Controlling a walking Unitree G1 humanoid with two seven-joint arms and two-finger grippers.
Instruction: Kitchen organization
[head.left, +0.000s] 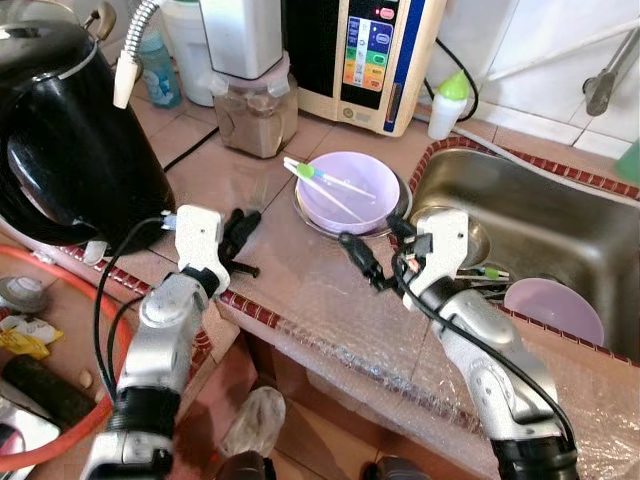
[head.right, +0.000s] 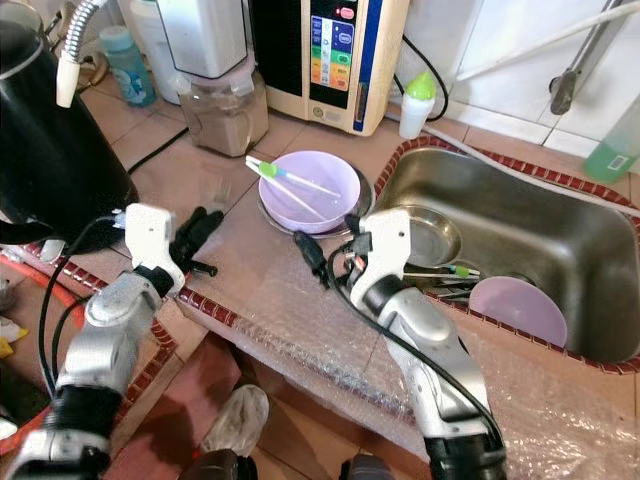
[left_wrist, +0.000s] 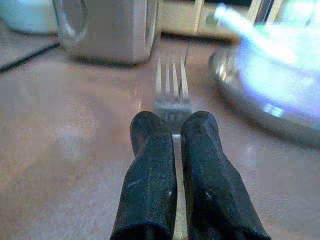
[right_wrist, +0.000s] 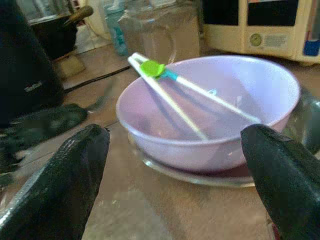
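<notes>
Cutlery is the business in hand: our left gripper (left_wrist: 172, 150) has its two black fingers pressed together on a silver metal fork (left_wrist: 171, 92), tines pointing forward, low over the pinkish tiled counter (head.left: 200, 170) near its front edge. Our right gripper (right_wrist: 175, 150) hangs spread wide just in front of the pale lilac plastic bowl (head.left: 347, 190), which sits on a shallow steel plate (head.left: 315, 222) close beside the sink's left rim and carries a pair of white training chopsticks with a green clip (head.left: 325, 180). We judge this to be mid-tidying, with the fork gathered and not yet put anywhere; the next move seems to call for carrying it to the bowl or the stainless steel sink (head.left: 560, 225), where a second lilac bowl (head.left: 555, 310) lies, while the right gripper closes in on the bowl's rim. The left wrist view gives us the fork's tines, which the head views hide behind the fingers; the head views alone place the sink on the right and the black kettle (head.left: 70, 140) at the counter's left end.
</notes>
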